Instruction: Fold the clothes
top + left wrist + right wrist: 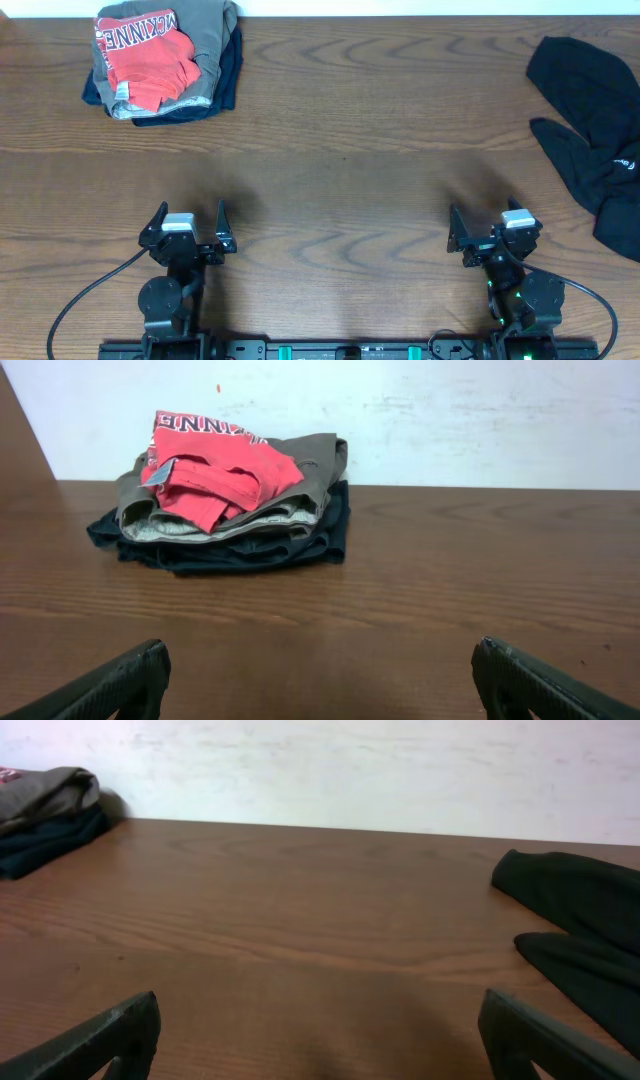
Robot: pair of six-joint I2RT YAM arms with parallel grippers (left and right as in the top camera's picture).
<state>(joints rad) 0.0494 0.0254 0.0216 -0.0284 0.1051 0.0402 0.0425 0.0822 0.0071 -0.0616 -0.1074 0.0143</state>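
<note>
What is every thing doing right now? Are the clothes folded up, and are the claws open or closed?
navy garment: folded, at the bottom
gray garment: folded, on the navy garment
red T-shirt: loosely folded, on the gray garment
black garment: not folded, lying rumpled, away from the others
left claw: open, holding nothing
right claw: open, holding nothing

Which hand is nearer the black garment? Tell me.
Right. The right hand sits before the black garment, apart; the left hand sits across the table before the folded pile.
</note>
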